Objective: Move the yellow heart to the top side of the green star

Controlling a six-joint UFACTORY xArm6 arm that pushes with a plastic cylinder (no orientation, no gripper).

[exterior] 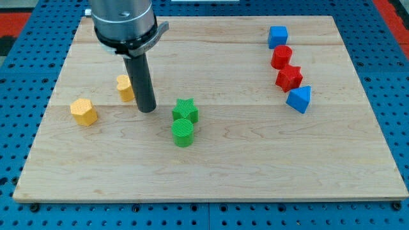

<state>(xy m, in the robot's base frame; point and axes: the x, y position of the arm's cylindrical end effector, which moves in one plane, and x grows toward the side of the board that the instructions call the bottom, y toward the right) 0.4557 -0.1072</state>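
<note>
The task looks barely begun: the yellow heart (125,87) sits toward the view's left of the table (211,179), well to the left of the green star (186,110) and only slightly higher in the view, so it is not yet on the star's top side. It needs to travel toward the view's right and somewhat up to land just above the star. The green star touches a green cylinder (183,132) that lies just below it, which leaves its top side free. My end effector is a plain dark rod with nothing to spread or press together, so it holds nothing; my tip (147,110) rests on the table just right of the yellow heart, between it and the green star, and the rod partly hides the heart's right edge, so I cannot tell whether they touch. A yellow hexagonal block (84,111) lies further left. A blue cube (277,36), red cylinder (281,57), red star (289,78) and blue triangular block (299,99) stand well apart at the right.
</note>
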